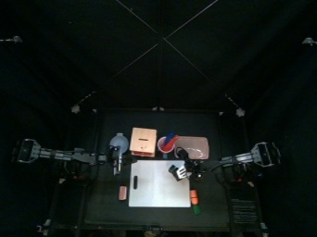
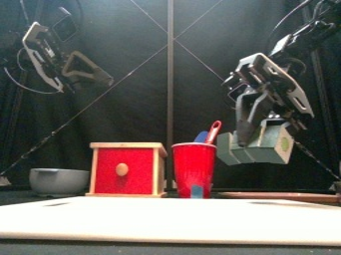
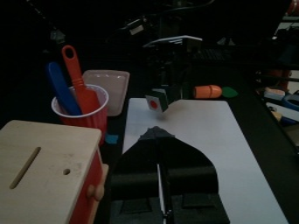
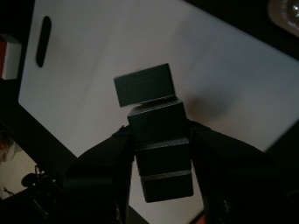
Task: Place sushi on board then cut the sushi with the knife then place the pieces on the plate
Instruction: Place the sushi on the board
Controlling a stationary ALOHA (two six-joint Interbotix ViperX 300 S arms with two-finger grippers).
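Dark green sushi roll (image 4: 146, 85) clamped in right gripper (image 4: 158, 122) above white board (image 4: 222, 70) — left gripper (image 3: 158, 133) jaws together.

Black table (image 1: 106, 211), white board (image 1: 155, 185), wooden box (image 1: 144, 140), red cup (image 1: 170, 144), bowl (image 1: 119, 142), pink tray (image 1: 197, 144)

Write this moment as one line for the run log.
right gripper: shut on sushi roll, above white board, not yet set down | left gripper: shut, empty, raised at left | knives: in red cup

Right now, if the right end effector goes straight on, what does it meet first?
Probably the white cutting board: the right end effector, holding the sushi roll, points down at its bare surface, so the roll would touch first.
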